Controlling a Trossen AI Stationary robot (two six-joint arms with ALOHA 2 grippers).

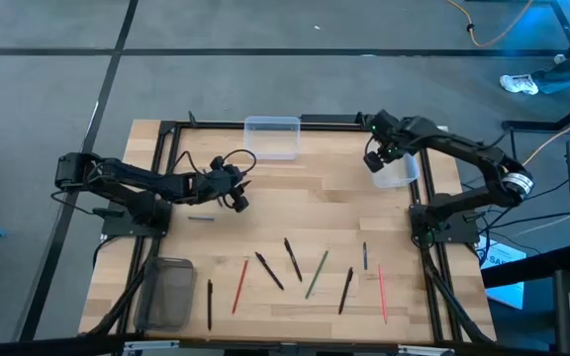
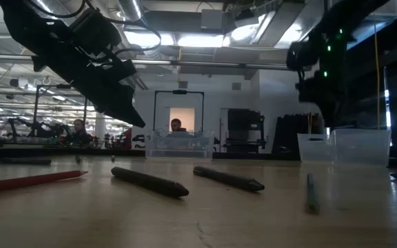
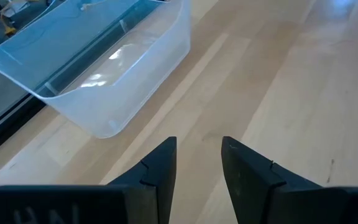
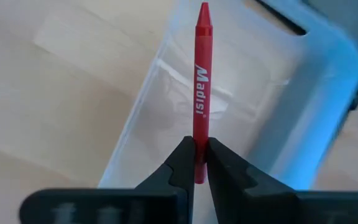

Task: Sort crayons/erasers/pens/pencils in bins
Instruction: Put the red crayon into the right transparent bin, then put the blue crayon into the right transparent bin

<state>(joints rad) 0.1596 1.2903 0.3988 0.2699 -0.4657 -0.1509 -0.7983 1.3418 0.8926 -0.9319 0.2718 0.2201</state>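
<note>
My right gripper (image 4: pixel 201 146) is shut on a red crayon (image 4: pixel 202 74) above the clear bin (image 1: pixel 396 172) at the table's right edge. My left gripper (image 3: pixel 197 146) hangs open over bare wood at the table's left middle (image 1: pixel 237 201), with nothing between its fingers. It faces a second clear bin (image 3: pixel 104 81) that stands at the far edge (image 1: pixel 272 136). A dark grey bin (image 1: pixel 169 293) stands at the near left corner. Several pens and pencils lie in a row along the near part of the table, among them a red one (image 1: pixel 239 287) and a green one (image 1: pixel 316 274). My right gripper pinches the red crayon's blunt end (image 4: pixel 200 132) between its two fingers. The fingers point steeply down, and the crayon sticks out crosswise to them. Its pointed tip (image 4: pixel 204 9) hangs over the clear bin (image 4: pixel 272 124), clear of it and of the table.
A small blue piece (image 1: pixel 201 219) lies on the wood near my left gripper. Black pens (image 1: pixel 268 271) (image 1: pixel 293 259) (image 1: pixel 345 290) (image 1: pixel 209 302) and a pink pencil (image 1: pixel 382 292) lie near the front edge. The table's middle is bare wood. People show in the room beyond the far edge.
</note>
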